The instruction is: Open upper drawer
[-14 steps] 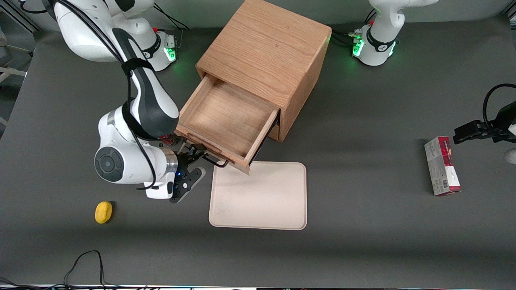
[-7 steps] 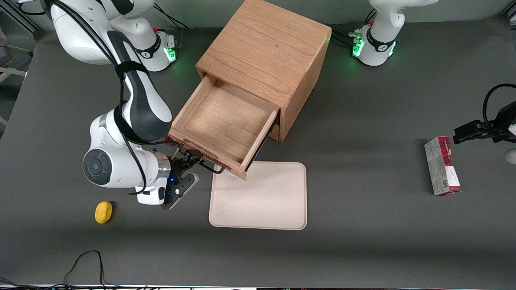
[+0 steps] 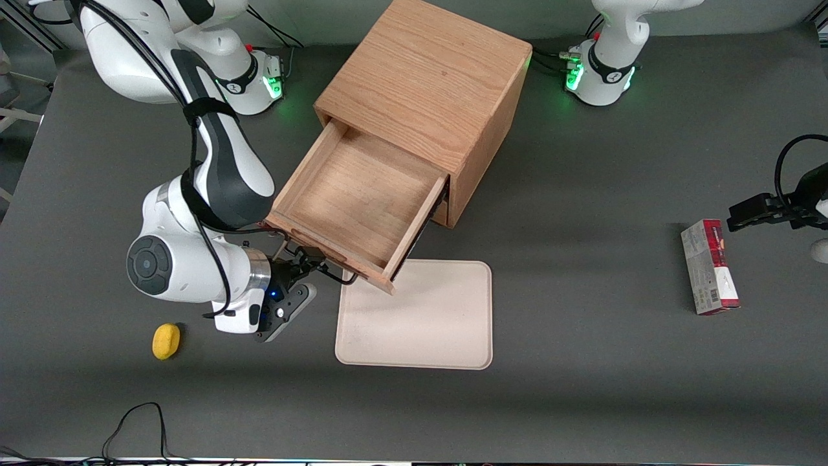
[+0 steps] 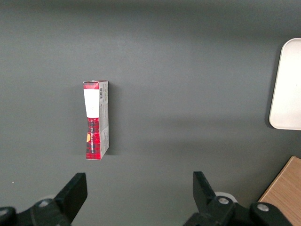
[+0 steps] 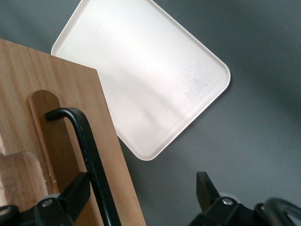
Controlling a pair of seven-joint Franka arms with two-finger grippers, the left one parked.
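Red box (image 4: 95,120) (upright) near parked arm

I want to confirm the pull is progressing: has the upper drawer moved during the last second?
Yes. The upper drawer slid farther out of the cabinet, toward the working arm's end, its corner overlapping the tray more. The claw is at its handle.

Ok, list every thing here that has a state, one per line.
Upper drawer: pulled far out, nothing inside.
Handle: between the jaws, not clamped.
Gripper: open, in front of the drawer.
Tray: flat, bare.
Box: lying flat, toward the parked arm's end.
Lemon: resting on the table.
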